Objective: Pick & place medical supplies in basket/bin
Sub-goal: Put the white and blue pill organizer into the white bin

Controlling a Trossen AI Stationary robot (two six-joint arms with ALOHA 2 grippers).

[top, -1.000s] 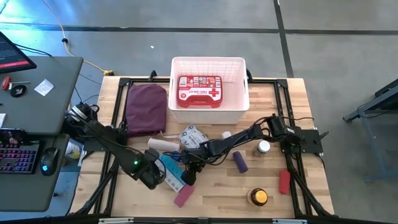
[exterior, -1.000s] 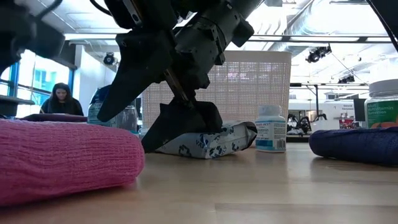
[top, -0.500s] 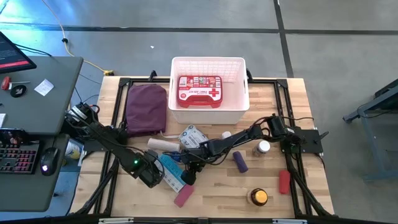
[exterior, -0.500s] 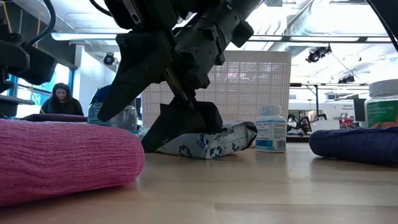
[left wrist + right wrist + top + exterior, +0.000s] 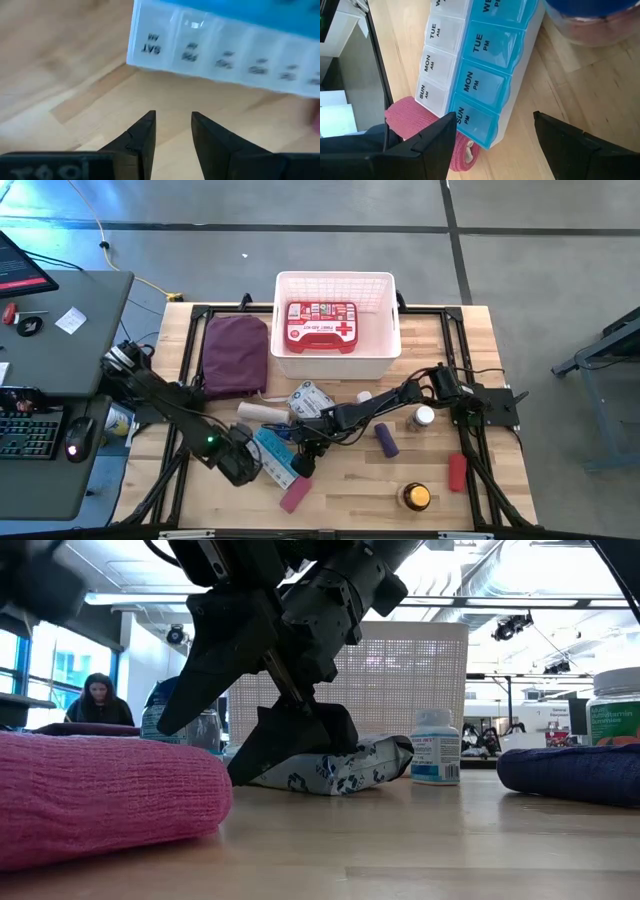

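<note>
Down at the table, the right gripper (image 5: 492,135) spreads its jaws wide over the blue-and-white weekly pill box (image 5: 480,70), holding nothing. Just beside it, the left gripper (image 5: 172,131) hovers, jaws narrowly parted and empty. Farther back, the white slotted plastic bin (image 5: 385,352) holds the red first-aid case (image 5: 321,326).

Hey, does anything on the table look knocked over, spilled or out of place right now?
Nothing looks spilled or broken. Only the red first-aid case is in the white basket; the pill organizer, pink roll and wipes packet lie loose at mixed angles on the table.
</note>
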